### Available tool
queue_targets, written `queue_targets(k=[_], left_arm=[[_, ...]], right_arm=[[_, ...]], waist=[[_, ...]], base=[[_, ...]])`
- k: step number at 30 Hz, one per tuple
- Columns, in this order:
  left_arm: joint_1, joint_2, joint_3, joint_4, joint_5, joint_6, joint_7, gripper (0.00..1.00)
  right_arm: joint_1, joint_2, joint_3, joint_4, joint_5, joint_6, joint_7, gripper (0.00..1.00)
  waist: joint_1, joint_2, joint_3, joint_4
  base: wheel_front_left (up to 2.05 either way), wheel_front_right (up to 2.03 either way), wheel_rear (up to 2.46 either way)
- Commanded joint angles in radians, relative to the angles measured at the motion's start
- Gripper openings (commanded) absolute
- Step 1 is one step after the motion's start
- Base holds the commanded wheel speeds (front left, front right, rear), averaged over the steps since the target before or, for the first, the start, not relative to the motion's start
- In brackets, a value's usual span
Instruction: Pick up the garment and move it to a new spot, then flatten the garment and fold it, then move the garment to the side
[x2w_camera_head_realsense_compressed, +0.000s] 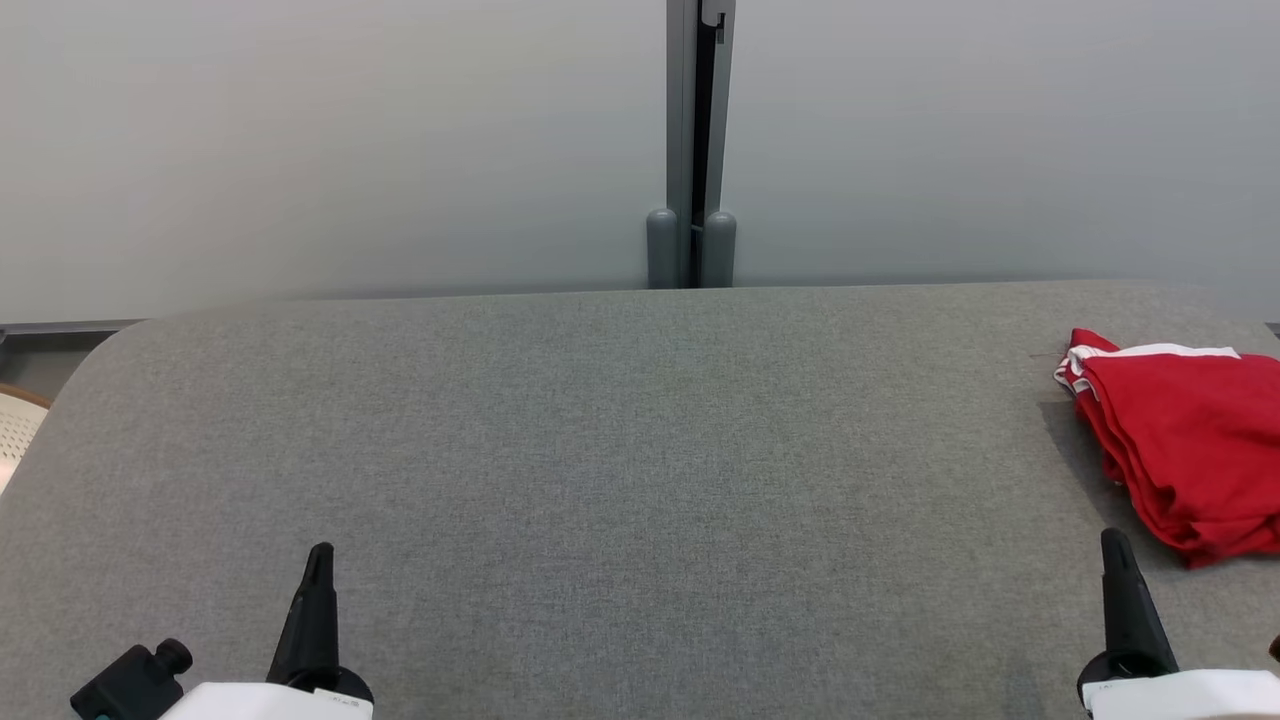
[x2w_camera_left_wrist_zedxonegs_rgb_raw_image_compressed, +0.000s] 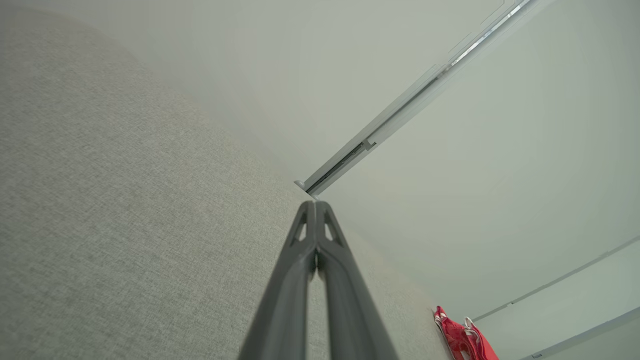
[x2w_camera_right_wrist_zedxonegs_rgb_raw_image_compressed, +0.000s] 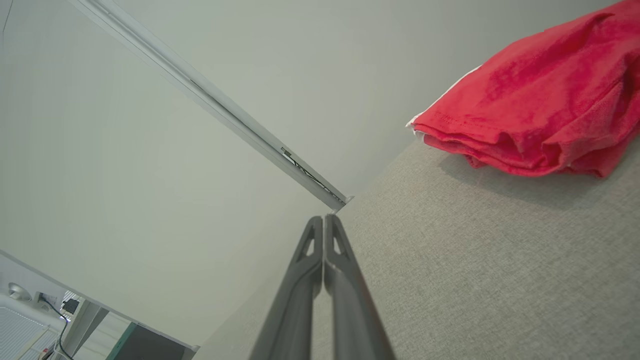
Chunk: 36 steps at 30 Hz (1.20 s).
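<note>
The garment (x2w_camera_head_realsense_compressed: 1185, 450) is red with white trim and lies folded in a compact stack at the right edge of the grey fabric table (x2w_camera_head_realsense_compressed: 620, 450). It also appears as the red garment (x2w_camera_right_wrist_zedxonegs_rgb_raw_image_compressed: 540, 115) close ahead on the right, and far off as the garment (x2w_camera_left_wrist_zedxonegs_rgb_raw_image_compressed: 462, 337). My left gripper (x2w_camera_head_realsense_compressed: 320, 552) rests at the lower left, shut and holding nothing, its tips (x2w_camera_left_wrist_zedxonegs_rgb_raw_image_compressed: 316, 204) pressed together. My right gripper (x2w_camera_head_realsense_compressed: 1112, 538) sits at the lower right, just in front of the garment's near corner, shut and not touching it; its tips (x2w_camera_right_wrist_zedxonegs_rgb_raw_image_compressed: 324, 218) meet as well.
A pale wall with a vertical grey post (x2w_camera_head_realsense_compressed: 692, 150) stands behind the table's far edge. A perforated white object (x2w_camera_head_realsense_compressed: 15, 425) pokes in past the table's left edge. A desk with cables (x2w_camera_right_wrist_zedxonegs_rgb_raw_image_compressed: 55, 310) shows beyond the table in the right wrist view.
</note>
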Motion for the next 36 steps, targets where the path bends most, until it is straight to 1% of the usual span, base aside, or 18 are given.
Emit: queue_targets(k=[1, 19, 36], left_arm=[[-0.033, 0.008, 0.008, -0.006, -0.023, -0.008, 0.003, 0.00], [-0.083, 0.010, 0.038, 0.031, -0.234, -0.028, 0.054, 0.00], [-0.121, 0.010, 0.064, 0.061, -0.391, -0.043, 0.095, 0.00]], right_arm=[[-0.023, -0.008, -0.005, -0.007, 0.023, 0.000, 0.007, 0.00], [-0.074, -0.007, -0.024, 0.026, 0.233, 0.000, 0.058, 0.00], [-0.112, -0.005, -0.040, 0.053, 0.391, 0.000, 0.101, 0.00]], waist=[[0.0000, -0.0001, 0.000, 0.000], [0.0000, -0.0001, 0.015, -0.011], [0.0000, -0.0001, 0.027, -0.020]], base=[[0.00, 0.00, 0.00], [0.00, 0.00, 0.00], [0.00, 0.00, 0.00]])
